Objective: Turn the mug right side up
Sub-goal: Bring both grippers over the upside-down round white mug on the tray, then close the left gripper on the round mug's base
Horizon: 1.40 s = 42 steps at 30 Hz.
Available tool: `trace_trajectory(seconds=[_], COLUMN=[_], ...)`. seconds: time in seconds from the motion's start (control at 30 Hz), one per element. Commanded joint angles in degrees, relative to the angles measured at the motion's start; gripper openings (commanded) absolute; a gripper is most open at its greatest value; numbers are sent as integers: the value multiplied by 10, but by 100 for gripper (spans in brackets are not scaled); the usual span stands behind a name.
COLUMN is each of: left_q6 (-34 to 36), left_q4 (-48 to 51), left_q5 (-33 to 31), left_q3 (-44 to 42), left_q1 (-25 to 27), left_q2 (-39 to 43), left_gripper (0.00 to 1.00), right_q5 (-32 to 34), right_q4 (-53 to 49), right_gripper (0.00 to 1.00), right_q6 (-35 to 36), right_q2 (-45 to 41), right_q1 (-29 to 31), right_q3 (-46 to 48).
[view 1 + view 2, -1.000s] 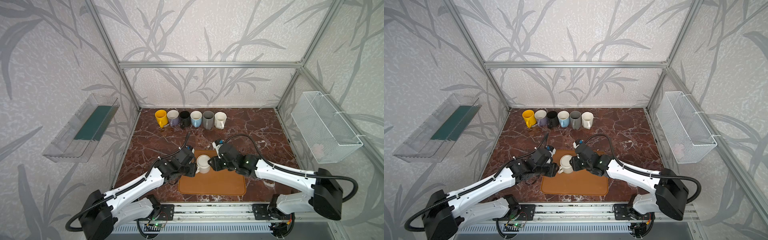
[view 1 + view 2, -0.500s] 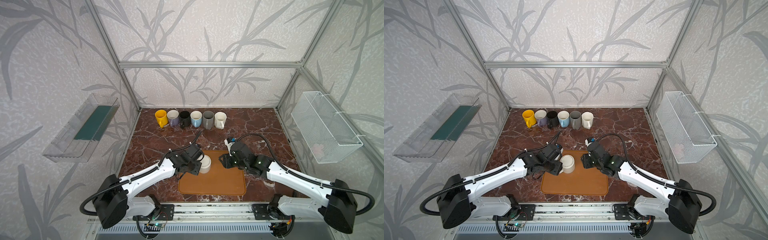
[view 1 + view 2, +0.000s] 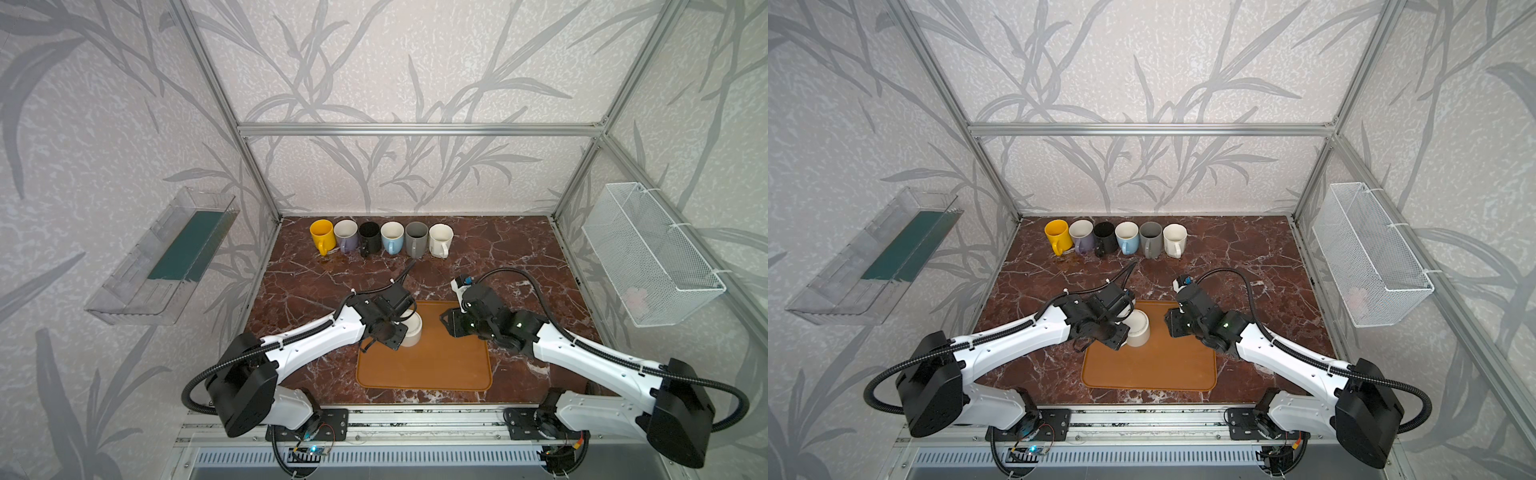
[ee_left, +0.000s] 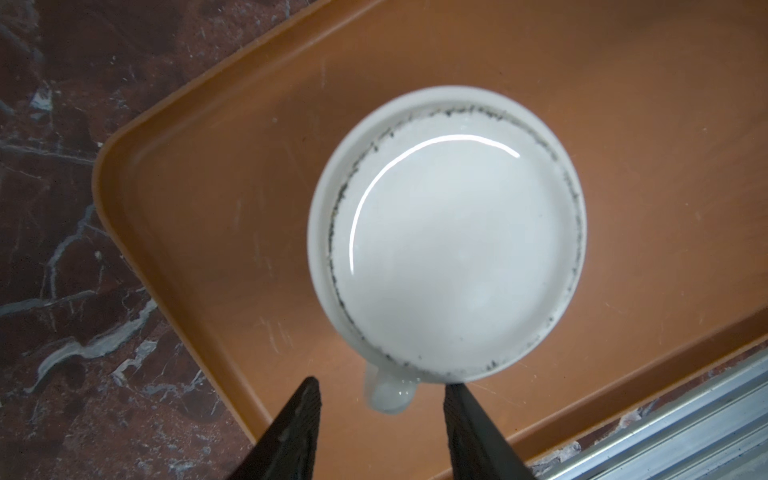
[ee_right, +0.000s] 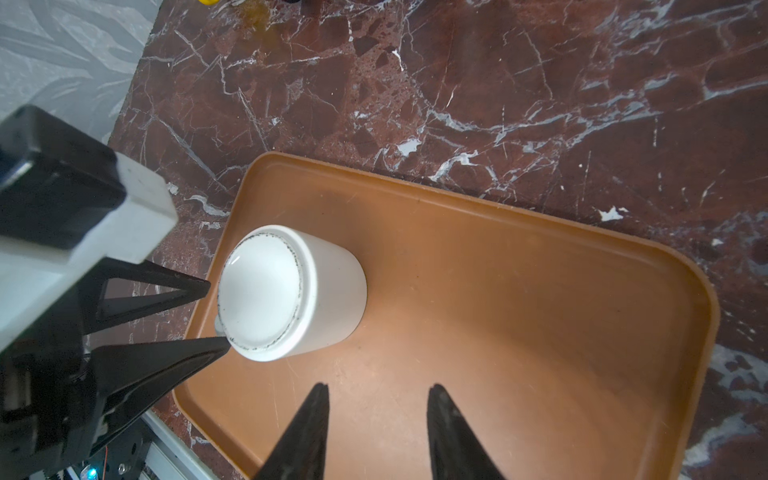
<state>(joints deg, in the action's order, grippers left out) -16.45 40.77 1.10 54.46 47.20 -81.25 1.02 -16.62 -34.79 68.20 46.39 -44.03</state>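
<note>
The white ceramic mug (image 4: pixel 446 232) stands upside down on the orange-brown tray (image 5: pixel 540 332), close to the tray's far left corner in both top views. Its round base faces up; the base is glossy, a little sunken, and ringed by a thin line of dark specks (the wall below it looks more matt). The small curved handle (image 4: pixel 390 395) points toward the left gripper (image 4: pixel 381 388), whose black tapered fingers (image 4: pixel 299 428) stand apart on both sides of it. A gap shows on the one side, and on the other the tip comes near to the mug's edge, so the gripper is partly open and grips nothing. In both top views the body of this gripper hides the handle and the left side of the mug. The right gripper (image 5: pixel 378 392) hangs over the right part of the tray, well apart from the mug, with its fingers also apart and nothing between them. The tray is smooth, with rounded corners and a low raised rim, and it lies on the dark red marble table (image 3: pixel 498 257) with white veins. Along the back wall six upright mugs stand in a row: yellow mug (image 3: pixel 322 232), lilac mug (image 3: pixel 347 237), black mug (image 3: pixel 370 239), light blue mug (image 3: pixel 392 237), grey mug (image 3: pixel 417 239) and cream mug (image 3: pixel 440 239). A white wire basket (image 3: pixel 648 257) hangs on the right wall and a clear plastic shelf (image 3: pixel 166 257) on the left wall.
</note>
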Motion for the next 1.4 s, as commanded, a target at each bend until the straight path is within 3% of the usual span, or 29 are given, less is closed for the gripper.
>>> trace_trajectory(seconds=[0.0,0.13,0.97,1.37], left_q6=[19,20,28,23], left_q4=[17,13,-12,-17], left_q5=[4,6,19,-6], left_q3=[18,21,25,25], left_q1=[2,2,2,2], left_q2=[-8,-14,-52,-47], left_gripper=[48,43,36,14], right_q5=[1,2,4,8], right_q4=[-1,0,1,0], right_gripper=[40,41,40,40], right_q6=[8,8,6,5], right_q2=[-1,-3,-15,-26], right_q1=[-5,-5,-8,-8], right_q3=[7,9,21,28])
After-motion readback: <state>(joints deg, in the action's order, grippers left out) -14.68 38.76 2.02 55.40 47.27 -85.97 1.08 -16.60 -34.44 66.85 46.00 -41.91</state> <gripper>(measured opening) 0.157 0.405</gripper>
